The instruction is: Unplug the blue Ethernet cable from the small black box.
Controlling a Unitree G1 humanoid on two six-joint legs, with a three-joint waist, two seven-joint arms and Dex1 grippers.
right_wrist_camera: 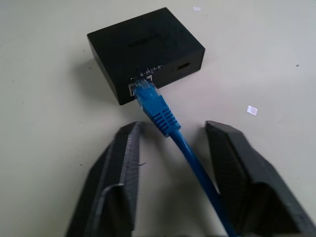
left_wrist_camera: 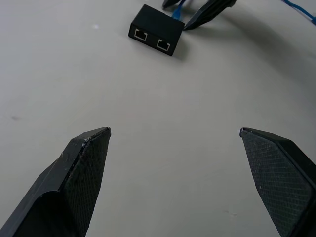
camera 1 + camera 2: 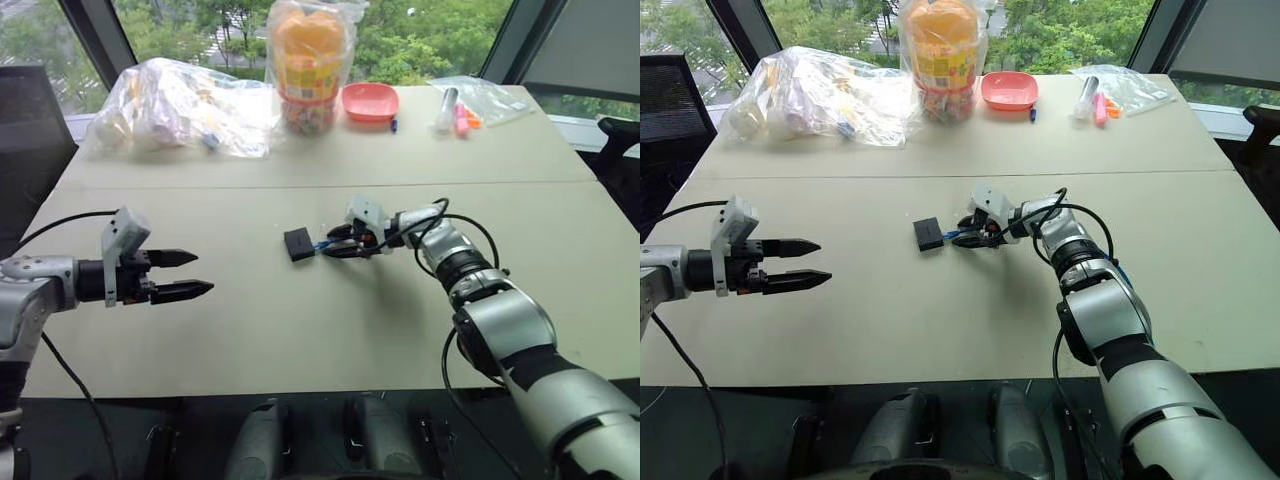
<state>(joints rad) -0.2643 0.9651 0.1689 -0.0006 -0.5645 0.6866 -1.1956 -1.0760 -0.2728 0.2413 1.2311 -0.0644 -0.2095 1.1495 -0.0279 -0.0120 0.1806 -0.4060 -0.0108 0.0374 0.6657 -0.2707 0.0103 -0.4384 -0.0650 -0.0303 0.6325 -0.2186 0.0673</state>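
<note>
Windows with green trees run behind a pale counter. Small black box lies flat near the counter's middle, well clear of every edge. Blue Ethernet cable is still plugged into a port on the box's side, its cord running back from the box between the right gripper's jaws. Right gripper sits just beside the box, low over the counter, jaws apart on either side of the cord just behind the plug boot, not touching it. Left gripper hovers over the counter toward its left edge, well apart from the box, jaws wide apart, nothing between them; the left wrist view shows two empty ports on the box's facing side. Along the far edge: clear plastic bag of items toward the far left corner, bagged orange container, pink bowl, small bag with markers toward the far right corner.
</note>
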